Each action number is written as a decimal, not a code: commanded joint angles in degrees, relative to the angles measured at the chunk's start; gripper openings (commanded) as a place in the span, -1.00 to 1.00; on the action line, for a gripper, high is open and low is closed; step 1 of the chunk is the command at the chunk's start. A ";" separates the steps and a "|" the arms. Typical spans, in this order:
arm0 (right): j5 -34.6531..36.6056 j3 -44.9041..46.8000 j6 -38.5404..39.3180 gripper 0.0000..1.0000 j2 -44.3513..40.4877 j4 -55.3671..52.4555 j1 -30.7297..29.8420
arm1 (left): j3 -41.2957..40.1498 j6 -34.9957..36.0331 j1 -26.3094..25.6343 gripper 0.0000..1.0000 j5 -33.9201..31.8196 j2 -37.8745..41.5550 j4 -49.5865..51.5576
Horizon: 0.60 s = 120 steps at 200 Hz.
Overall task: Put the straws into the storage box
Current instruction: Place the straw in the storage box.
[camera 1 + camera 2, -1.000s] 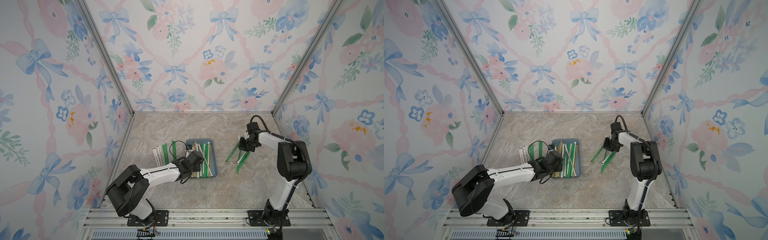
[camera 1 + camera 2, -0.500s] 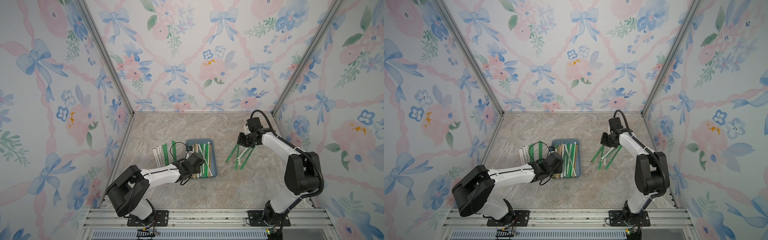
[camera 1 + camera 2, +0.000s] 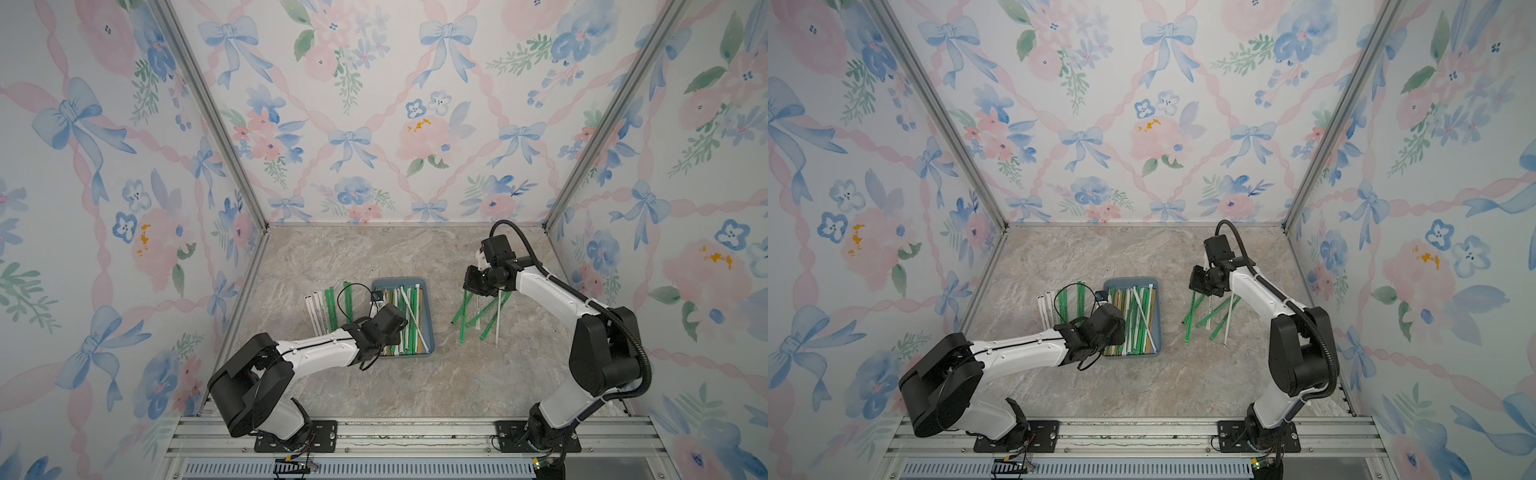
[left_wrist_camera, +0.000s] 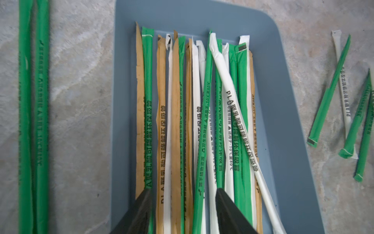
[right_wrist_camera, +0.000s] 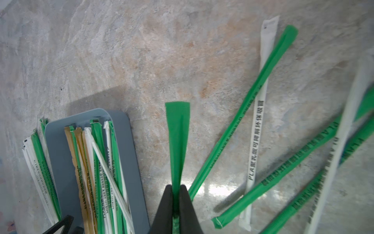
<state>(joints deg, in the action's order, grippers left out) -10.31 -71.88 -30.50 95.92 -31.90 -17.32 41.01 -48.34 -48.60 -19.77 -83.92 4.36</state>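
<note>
Pinching one green straw by its end, the right hand holds it above the loose pile at right, seemingly for carrying; the left hand hangs half-spread over the straws lying in the storage box.

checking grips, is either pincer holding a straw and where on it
Right pincer grips a green straw near one end, flat wrapper tip sticking out. Left pincer is open over the storage box, holding nothing.
</note>
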 commanded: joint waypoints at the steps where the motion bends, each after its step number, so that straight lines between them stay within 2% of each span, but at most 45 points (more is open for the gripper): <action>1: -3.80 0.40 -3.53 -0.82 -1.66 3.72 -4.13 | -1.17 0.96 -0.27 0.20 -2.99 2.91 0.38; 14: -5.09 0.03 -4.21 -0.81 -1.44 5.93 -6.61 | -1.46 0.94 -0.29 0.31 -4.18 4.19 0.42; 62: -5.34 -3.44 -3.57 -0.82 7.25 9.99 -13.91 | -5.98 1.29 -0.18 0.95 -8.26 10.04 0.49; 98: -4.50 -4.58 -2.40 -0.82 11.01 11.45 -15.37 | -8.89 2.02 0.94 0.96 -9.52 13.92 0.55; 120: -4.80 -4.93 -2.46 -0.75 12.47 12.25 -15.54 | -10.19 2.23 2.28 0.96 -8.91 15.25 0.54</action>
<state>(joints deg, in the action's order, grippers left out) -15.20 -74.37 -33.43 107.02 -21.47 -32.42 32.36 -47.37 -47.59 -27.42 -70.15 4.36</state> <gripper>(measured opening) 0.115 0.979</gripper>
